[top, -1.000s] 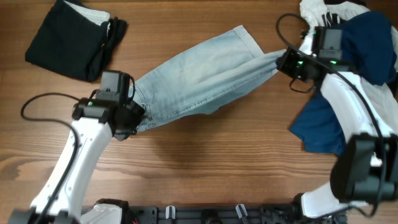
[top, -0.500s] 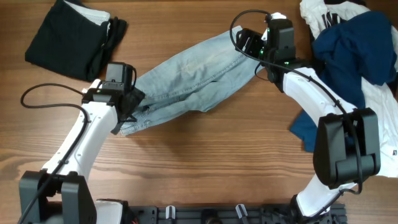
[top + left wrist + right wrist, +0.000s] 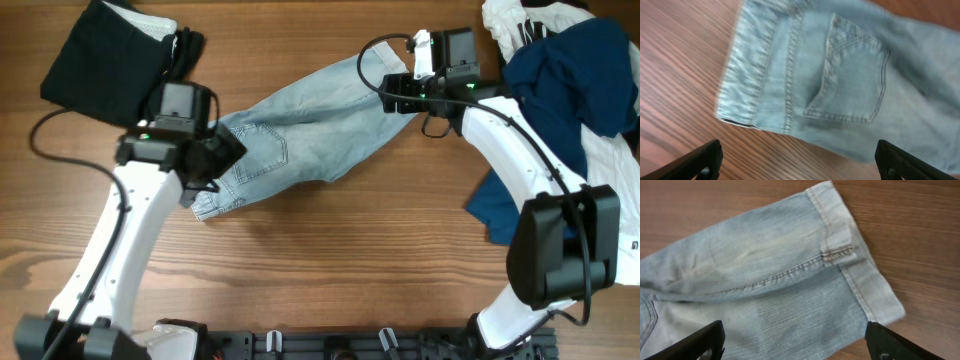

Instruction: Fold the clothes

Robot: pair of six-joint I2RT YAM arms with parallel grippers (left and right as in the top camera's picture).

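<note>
Light-blue jeans (image 3: 300, 125) lie flat, slanting across the mid-table: waistband (image 3: 747, 75) at near left, hem (image 3: 855, 265) at far right, back pocket (image 3: 850, 75) up, faint creases. My left gripper (image 3: 799, 159) hangs over the waistband end, fingers spread wide, holding nothing. My right gripper (image 3: 795, 339) hangs over the hem, equally wide, holding nothing. Contact with cloth: cannot tell.

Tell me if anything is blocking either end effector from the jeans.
Nothing visible is. The left end effector hangs open over the pocket end of the jeans, and the right end effector hangs open over the hem, with only bare denim and table beneath.
</note>
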